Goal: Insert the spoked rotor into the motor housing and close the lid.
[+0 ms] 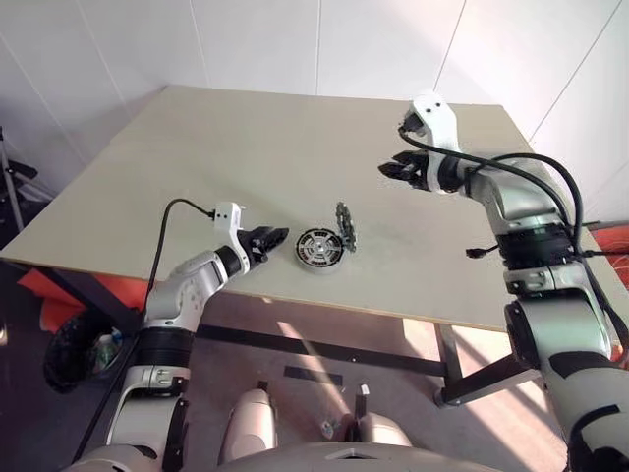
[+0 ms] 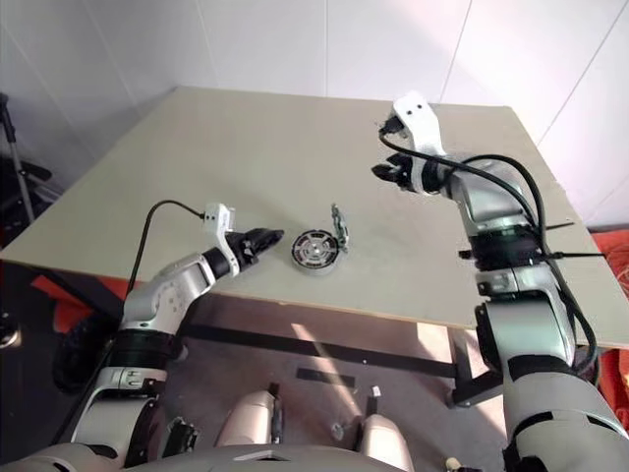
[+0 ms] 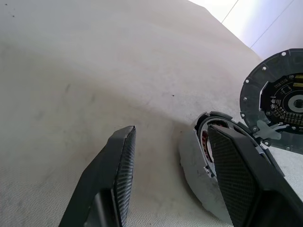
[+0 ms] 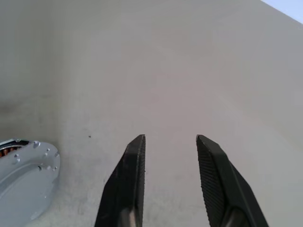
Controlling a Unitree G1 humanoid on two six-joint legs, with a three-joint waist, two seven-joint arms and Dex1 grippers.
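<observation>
The motor housing [image 1: 318, 247] lies flat near the table's [image 1: 246, 138] front edge, just below centre frame, with the spoked rotor [image 1: 316, 245] seated in it. The lid [image 1: 345, 227] stands tilted on edge against the housing's right side. Left of it, the left gripper [image 1: 272, 239] hovers, fingers apart and empty. Upper right, the right gripper [image 1: 397, 169] hangs above the table, fingers apart, holding nothing.

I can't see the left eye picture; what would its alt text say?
A round motor housing sits near the front edge of a beige table, with a disc-shaped lid standing on edge against it. The robot's left hand hovers open beside it; the right hand is raised, empty.
</observation>
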